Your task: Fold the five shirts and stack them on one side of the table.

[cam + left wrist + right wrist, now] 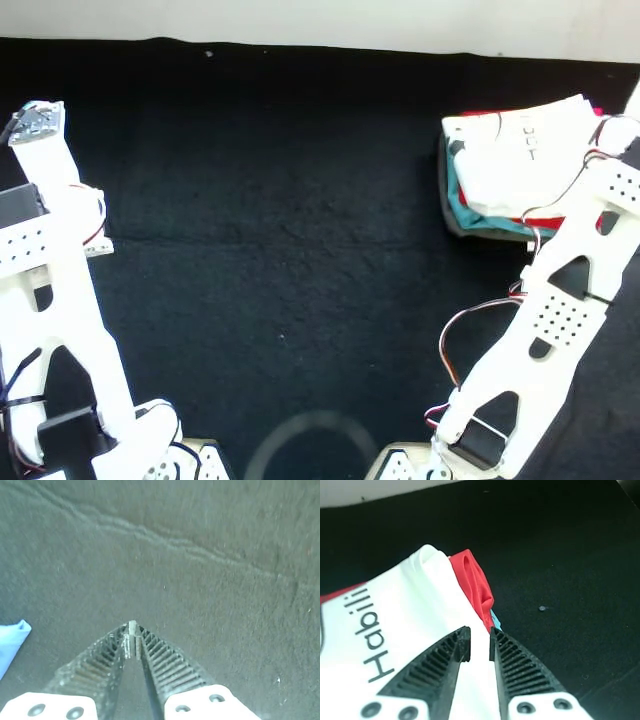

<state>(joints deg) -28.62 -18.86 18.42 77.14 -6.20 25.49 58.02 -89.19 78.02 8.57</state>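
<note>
Shirt stack (510,160) beneath right tool (479,641)

Black cloth (280,250) covers the tabletop, matte, slightly nubby. Beyond the cloth's far edge, a pale strip of wall (300,18) runs the full width; the edge between them is a little uneven. A small light speck (208,53) sits on the cloth just inside that far edge. At the cloth's near edge, about midway across, a faint greyish ring mark (310,440), only its upper arc clear. In the left wrist view a long shallow crease (165,537) crosses the cloth on a slant. In the right wrist view one pale fleck (542,608) lies on the cloth.
</note>
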